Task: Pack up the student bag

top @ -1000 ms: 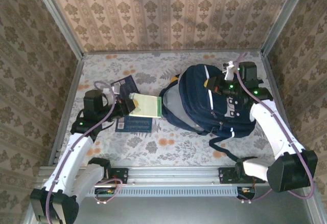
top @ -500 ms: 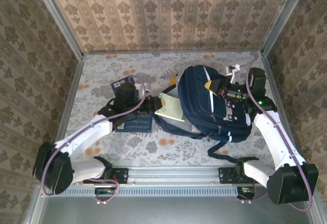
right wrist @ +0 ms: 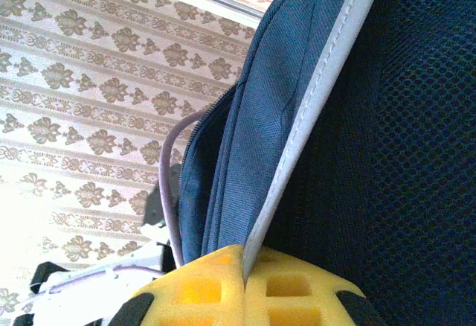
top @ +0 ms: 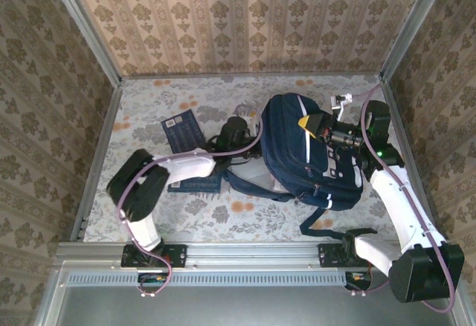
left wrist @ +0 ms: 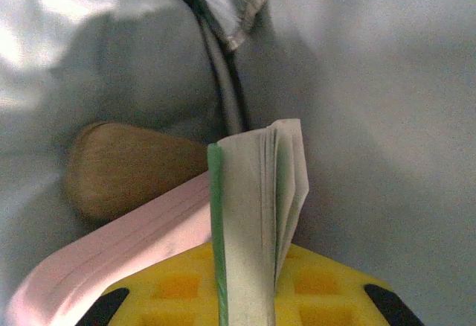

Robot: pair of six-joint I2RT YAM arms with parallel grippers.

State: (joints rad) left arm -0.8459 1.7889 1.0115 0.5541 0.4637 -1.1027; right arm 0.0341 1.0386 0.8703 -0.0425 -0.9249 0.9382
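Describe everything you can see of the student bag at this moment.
The student bag is a large navy fabric backpack with white stripes, a grey-white buckled patch and dark straps trailing toward the near edge. It lies on the floral table, right of centre, its mouth facing left and open, showing pale grey lining. The right end effector is shut on a white-piped edge, holding it up. The left end effector reaches inside, gripping a green-spined notebook.

Fixed overhead camera looking down, both wrist cameras close against the student bag [top: 297, 147], common to all
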